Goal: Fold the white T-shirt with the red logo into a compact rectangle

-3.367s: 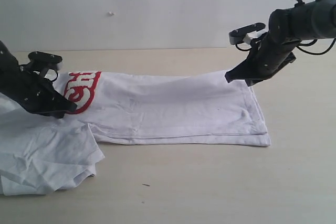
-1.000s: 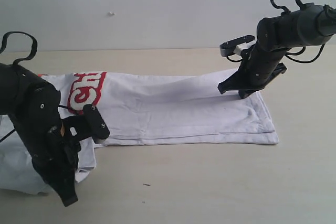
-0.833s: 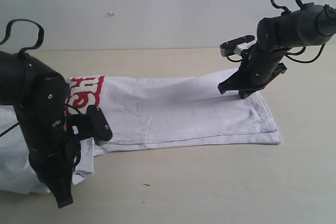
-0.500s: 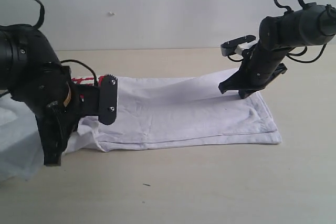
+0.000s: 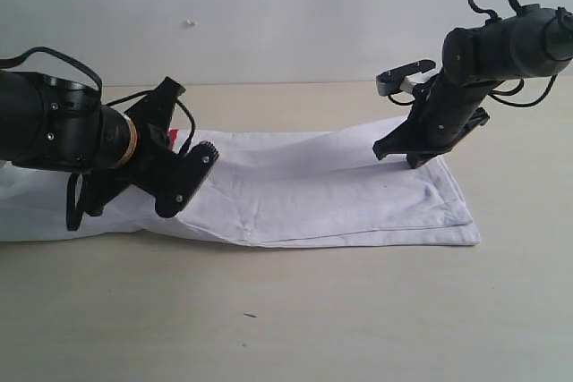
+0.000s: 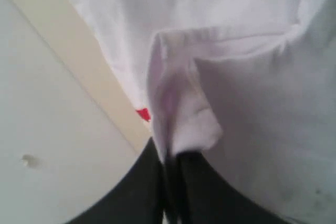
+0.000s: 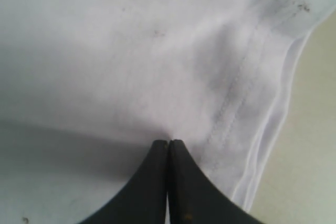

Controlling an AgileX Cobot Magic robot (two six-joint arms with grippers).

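The white T-shirt (image 5: 313, 190) lies stretched across the table as a long band. Of the red logo only a sliver (image 5: 172, 136) shows beside the left arm, seen also as a red speck (image 6: 143, 114) in the left wrist view. My left gripper (image 5: 79, 207) is shut on a bunched fold of the shirt (image 6: 184, 124) at the band's left end. My right gripper (image 5: 407, 157) is shut on the shirt's far right edge, holding the cloth slightly raised, close to the stitched hem (image 7: 236, 98).
The table (image 5: 313, 310) is pale wood, with a tiny dark speck (image 5: 248, 315) near the front. A white wall (image 5: 269, 15) rises behind the table's far edge.
My left arm swung up from the near left and carried the loose shoulder part over the chest, covering nearly all of the logo. The right arm has stayed put.
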